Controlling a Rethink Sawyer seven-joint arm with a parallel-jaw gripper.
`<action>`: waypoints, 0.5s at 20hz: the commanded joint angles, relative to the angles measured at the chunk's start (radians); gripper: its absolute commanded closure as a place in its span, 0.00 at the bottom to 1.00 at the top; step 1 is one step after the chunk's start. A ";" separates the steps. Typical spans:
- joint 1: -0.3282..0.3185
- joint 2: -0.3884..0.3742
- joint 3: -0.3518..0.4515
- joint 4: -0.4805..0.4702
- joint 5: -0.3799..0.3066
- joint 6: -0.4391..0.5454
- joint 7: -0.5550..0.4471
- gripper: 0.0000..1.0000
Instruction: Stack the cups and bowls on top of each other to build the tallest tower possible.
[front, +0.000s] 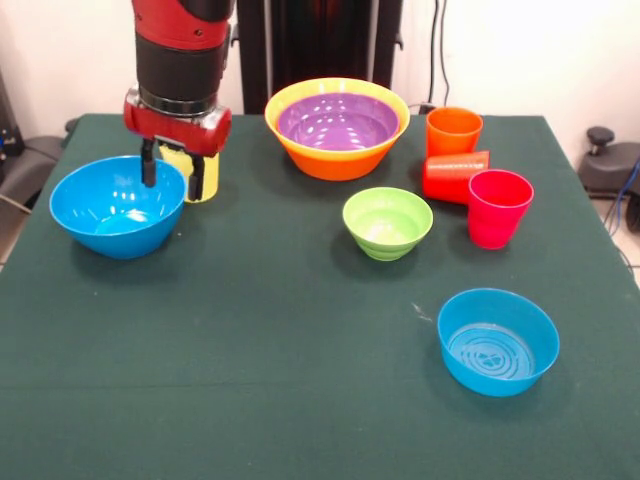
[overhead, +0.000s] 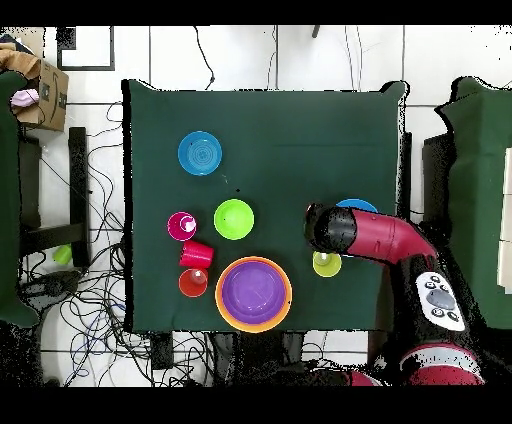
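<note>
The hand hangs with fingers spread in front of the small upright yellow plastic cup, not visibly clamped, just beside the glossy blue bowl on the green desk

A: Landmark = purple bowl. It's upright, nested in the yellow-orange bowl.

B: Cups?

A: Orange cup upright, just right of it in the front view. Red cup on its side, touching the orange one; pink cup upright beside that. Yellow cup stands to the left.

B: Other bowls?

A: Green bowl just in front. One blue bowl front-left beside the yellow cup, another blue bowl well apart, front-right. All upright.
</note>
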 joint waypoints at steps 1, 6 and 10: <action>-0.154 -0.058 0.174 0.122 -0.025 -0.074 -0.064 0.00; -0.158 -0.062 0.185 0.126 -0.042 -0.064 -0.042 0.00; -0.166 -0.051 0.195 0.118 -0.055 -0.058 -0.036 0.00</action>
